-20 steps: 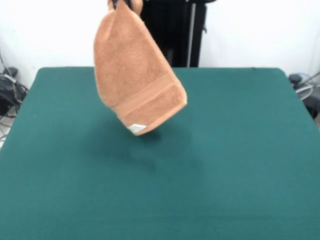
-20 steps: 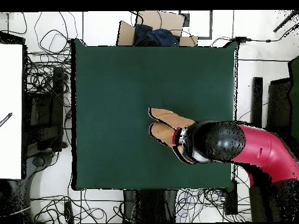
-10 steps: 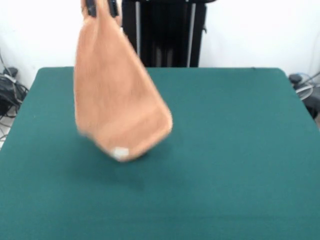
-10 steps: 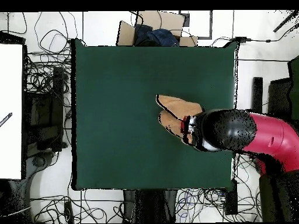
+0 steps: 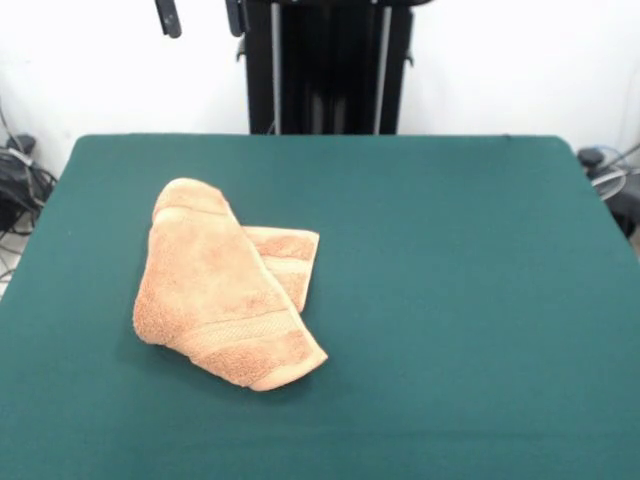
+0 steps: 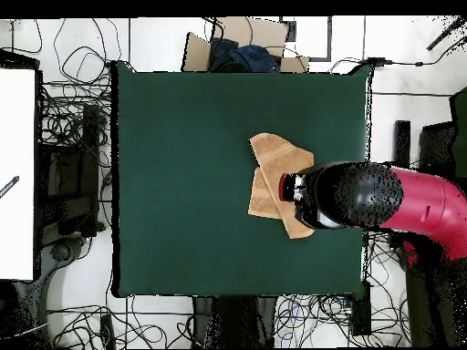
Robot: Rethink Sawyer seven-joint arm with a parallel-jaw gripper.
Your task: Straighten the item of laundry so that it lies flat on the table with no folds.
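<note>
Now towel (image 5: 225, 290) lies on green worktop (image 5: 450, 300), left of centre in front view, folded over itself with one layer crossing another, not flat. End effector (image 5: 200, 15) hangs above at top edge, fingers spread apart, empty, clear of the cloth.

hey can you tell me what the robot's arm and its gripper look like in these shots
From overhead, the arm is a thick rounded tube, glossy red along its length, ending in a bulbous black head with a pale band at its tip. In the front view only the gripper shows: two short dark slate-grey fingertips at the top edge. No cables are visible on either, but a small dark marking shows on the arm's red part.
</note>
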